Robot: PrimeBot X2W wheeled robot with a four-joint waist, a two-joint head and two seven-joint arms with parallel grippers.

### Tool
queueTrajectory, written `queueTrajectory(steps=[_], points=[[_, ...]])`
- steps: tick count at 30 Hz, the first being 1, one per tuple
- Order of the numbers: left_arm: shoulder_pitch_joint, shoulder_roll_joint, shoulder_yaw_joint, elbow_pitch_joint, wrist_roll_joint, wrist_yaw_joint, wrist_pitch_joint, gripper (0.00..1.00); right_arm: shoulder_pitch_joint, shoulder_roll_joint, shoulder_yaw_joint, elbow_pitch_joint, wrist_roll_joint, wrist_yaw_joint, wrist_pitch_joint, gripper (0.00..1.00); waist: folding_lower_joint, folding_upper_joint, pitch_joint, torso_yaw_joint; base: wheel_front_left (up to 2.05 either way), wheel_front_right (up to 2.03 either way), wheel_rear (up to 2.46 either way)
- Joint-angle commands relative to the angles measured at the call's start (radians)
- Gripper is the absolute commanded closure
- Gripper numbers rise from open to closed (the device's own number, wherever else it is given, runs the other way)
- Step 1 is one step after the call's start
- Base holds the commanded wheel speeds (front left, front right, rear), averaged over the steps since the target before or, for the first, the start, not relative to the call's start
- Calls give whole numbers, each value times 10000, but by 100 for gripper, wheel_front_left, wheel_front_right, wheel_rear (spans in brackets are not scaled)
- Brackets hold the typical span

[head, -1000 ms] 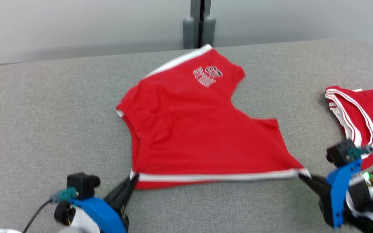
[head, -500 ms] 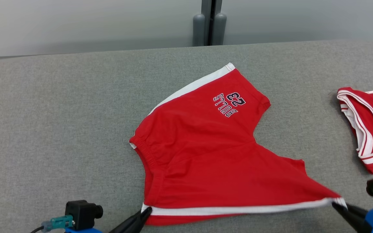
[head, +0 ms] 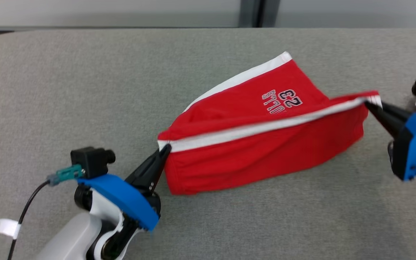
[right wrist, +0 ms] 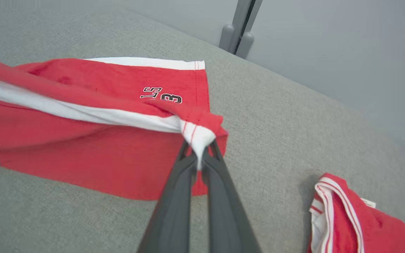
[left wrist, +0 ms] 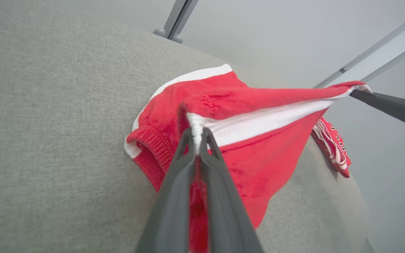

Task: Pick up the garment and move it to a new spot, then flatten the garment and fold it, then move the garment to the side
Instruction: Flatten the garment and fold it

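Pinching one garment (head: 258,151): two claws (head: 166,147) (head: 368,104)

Left gripper (head: 165,148) low left, fingers pinched tight, pointing up-right; right gripper (head: 368,104) far right, fingers pinched, pointing left.

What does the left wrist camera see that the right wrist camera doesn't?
Left wrist view: the ribbed elastic waistband of the red shorts with white side stripes, and both pinches at once, the left end effector up close and the right end effector far off, each shut on one end of a white stripe.
Right wrist view: the dark printed number and letters on a shorts leg.
Both: the shorts, the grey fabric-covered surface, and a second red-and-white garment lying apart.
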State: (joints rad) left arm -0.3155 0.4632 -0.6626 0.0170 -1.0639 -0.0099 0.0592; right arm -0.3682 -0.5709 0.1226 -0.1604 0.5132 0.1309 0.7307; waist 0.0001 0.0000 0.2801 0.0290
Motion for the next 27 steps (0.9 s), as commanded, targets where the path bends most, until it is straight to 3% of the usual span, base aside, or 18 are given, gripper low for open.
queueTrajectory(steps=[1, 7, 13, 21, 23, 24, 25, 27], points=[[-522, -316, 15, 481, 112, -67, -115, 100, -1009, 31, 355, 683, 85, -2, -375, 100, -1, 0, 462, 463, 0, 0, 0], [-1477, -1266, 23, 1729, 269, -208, -619, 100, -3159, 155, 1389, 2634, -21, -2, -1411, 100, -1, 0, 1064, 1029, 0, 0, 0], [-1979, -1974, -56, 2604, 300, -469, -1059, 100, -4321, 358, 1861, 4066, 53, -2, -1882, 100, -1, 0, 1411, 1388, 0, 0, 0], [-2572, -2671, -28, 3790, 419, -701, -1759, 100, -5569, 382, 2714, 5790, 158, -2, -2375, 100, -1, 0, 1759, 1623, 0, 0, 0], [-2613, -2735, -53, 3886, 406, -736, -1775, 95, -5649, 390, 2752, 5957, 157, -2, -2465, 100, -1, 0, 1775, 1630, 0, 0, 0], [-2672, -2775, -64, 3948, 416, -787, -1858, 43, -5710, 381, 2805, 6119, 124, -2, -2544, 56, -1, 0, 1784, 1636, 0, 0, 0], [-2725, -2817, -68, 4013, 414, -806, -1905, 0, -5760, 384, 2882, 6225, 123, -2, -2677, 0, -1, 0, 1792, 1644, 0, 0, 0], [-2731, -2916, -121, 4139, 375, -885, -1967, 0, -5859, 435, 2933, 6430, 217, -2, -3114, 0, -1, 0, 1785, 1650, 0, 0, 0]])
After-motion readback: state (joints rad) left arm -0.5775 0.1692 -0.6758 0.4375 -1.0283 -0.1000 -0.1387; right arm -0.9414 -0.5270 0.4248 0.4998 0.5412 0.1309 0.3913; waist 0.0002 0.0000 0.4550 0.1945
